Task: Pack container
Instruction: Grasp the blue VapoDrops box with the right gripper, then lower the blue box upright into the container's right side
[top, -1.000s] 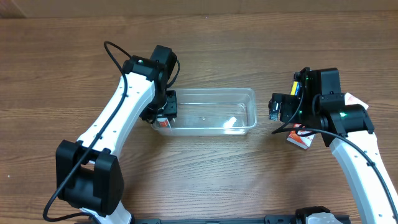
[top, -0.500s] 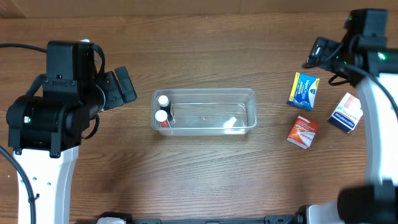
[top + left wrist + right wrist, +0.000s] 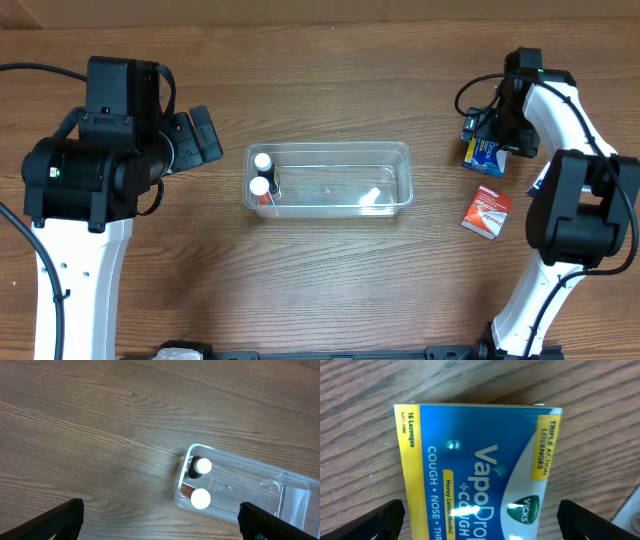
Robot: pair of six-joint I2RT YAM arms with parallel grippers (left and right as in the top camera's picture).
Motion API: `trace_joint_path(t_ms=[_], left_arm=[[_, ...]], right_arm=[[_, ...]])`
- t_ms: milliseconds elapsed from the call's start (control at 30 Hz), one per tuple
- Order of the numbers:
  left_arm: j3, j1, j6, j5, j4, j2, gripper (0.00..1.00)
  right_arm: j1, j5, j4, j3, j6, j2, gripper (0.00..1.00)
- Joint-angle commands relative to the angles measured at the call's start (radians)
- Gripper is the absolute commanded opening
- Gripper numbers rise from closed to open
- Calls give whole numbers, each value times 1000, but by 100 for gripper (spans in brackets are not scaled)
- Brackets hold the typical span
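While the right claw [image 3: 482, 525] hangs over its target, I log the scene outward from it.

1. Right claw: jaws spread wide, holding nothing. Both fingertips show at the bottom corners of the wrist view.
2. Vicks VapoDrops lozenge box [image 3: 475, 460]: blue and yellow, lying flat directly beneath the claw. Its two long edges sit just about level with the fingertips' inner faces, so the opening barely spans it. I cannot tell how high the claw stands above it.
3. Red box [image 3: 488, 210]: flat on the table, near the claw on the side toward my arm's base, apart from the blue one.
4. Clear plastic container [image 3: 330, 147]: well apart to the claw's left. Two white-capped bottles [image 3: 261, 173] stand at its far end, and the end nearer the claw looks free.
5. Left claw [image 3: 165, 522]: farthest out, beyond the container, wide open and empty.

Handling note: I would centre the box between the fingers before descending, since a finger could land on its top. Close across the short width and squeeze lightly, because the carton will likely dent. Then lift clear of the rim and set it down in the free end.
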Motion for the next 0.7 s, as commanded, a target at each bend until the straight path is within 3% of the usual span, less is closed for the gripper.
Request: trace_joint_path(t_ms=[0, 433, 533, 667], left_arm=[[10, 6, 19, -11, 4, 2, 100], [9, 6, 19, -11, -5, 2, 100], [9, 5, 19, -11, -5, 2, 100], [9, 5, 19, -11, -8, 2, 100]], right_arm=[[1, -24, 5, 10, -12, 10, 100], [1, -23, 51, -37, -11, 24, 100], [1, -23, 51, -37, -11, 24, 83], [1, -23, 45, -37, -11, 23, 70]])
